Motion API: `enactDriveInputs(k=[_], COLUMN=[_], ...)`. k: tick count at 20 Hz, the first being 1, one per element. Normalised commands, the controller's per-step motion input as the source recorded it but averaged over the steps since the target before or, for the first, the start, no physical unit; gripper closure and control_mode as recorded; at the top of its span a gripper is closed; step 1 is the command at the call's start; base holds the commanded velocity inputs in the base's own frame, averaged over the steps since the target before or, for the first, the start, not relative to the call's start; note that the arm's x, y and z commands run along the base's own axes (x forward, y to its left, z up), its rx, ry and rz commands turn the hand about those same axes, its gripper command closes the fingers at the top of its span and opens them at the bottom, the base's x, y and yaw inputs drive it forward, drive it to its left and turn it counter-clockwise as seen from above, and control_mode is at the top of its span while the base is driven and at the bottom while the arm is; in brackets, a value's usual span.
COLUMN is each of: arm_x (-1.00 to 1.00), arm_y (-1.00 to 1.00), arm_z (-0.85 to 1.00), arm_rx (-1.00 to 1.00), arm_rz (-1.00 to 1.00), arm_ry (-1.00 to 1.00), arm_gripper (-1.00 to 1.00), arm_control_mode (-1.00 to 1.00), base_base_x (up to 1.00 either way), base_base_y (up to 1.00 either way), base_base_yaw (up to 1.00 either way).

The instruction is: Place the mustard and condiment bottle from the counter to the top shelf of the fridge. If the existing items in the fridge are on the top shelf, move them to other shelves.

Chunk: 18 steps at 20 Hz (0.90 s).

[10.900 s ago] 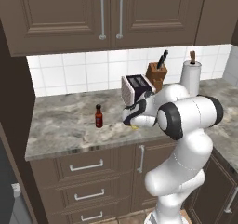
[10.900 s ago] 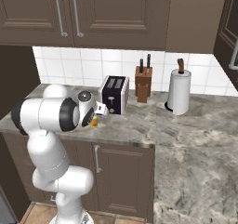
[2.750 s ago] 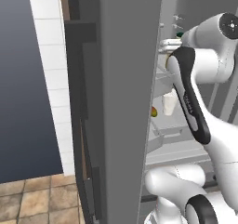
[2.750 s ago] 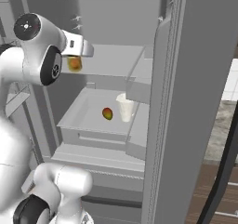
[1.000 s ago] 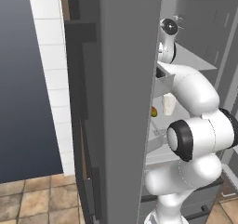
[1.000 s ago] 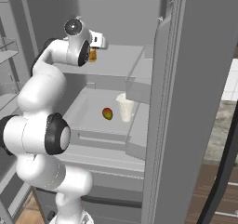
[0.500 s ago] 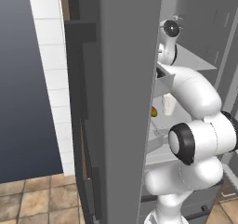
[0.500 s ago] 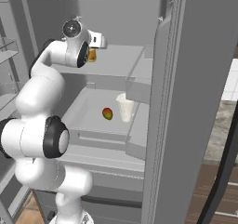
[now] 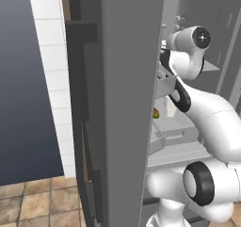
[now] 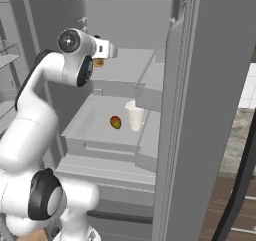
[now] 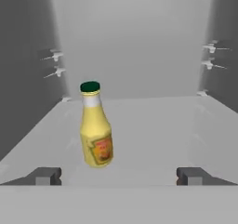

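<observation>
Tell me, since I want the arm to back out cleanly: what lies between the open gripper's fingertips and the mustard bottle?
Nothing: in the hand view, only bare top shelf separates the gripper from the mustard.

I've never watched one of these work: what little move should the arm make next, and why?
Probably draw straight back out of the fridge. The mustard stands upright on the top shelf, clear of the wide-open pincer, so this bottle looks delivered.

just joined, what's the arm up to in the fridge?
The arm is reaching into the open fridge. The mustard stands on the top shelf, upright, beyond the open tool's fingertips and touching neither. One shelf down, the mango-like fruit and white cup sit side by side.
</observation>
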Motion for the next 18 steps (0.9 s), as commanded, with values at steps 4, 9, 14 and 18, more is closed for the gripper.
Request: enactDriveInputs(k=[4, 9, 14, 18], arm_x=[-1.0, -1.0, -1.0, -1.0], arm_y=[-0.72, -0.62, -0.39, -0.3], arm_z=[0.13, 0.0, 0.0, 0.0], arm_rx=[0.02, 0.0, 0.0, 0.0], arm_rz=[-0.09, -0.07, -0.04, -0.02], arm_ry=[0.05, 0.14, 0.19, 0.17], arm_gripper=[-1.0, -1.0, -1.0, -1.0], arm_control_mode=[-1.0, -1.0, -1.0, -1.0], base_base_x=[0.0, 0.0, 0.0, 0.0], base_base_y=[0.0, 0.0, 0.0, 0.0], base_base_yaw=[0.0, 0.0, 0.0, 0.0])
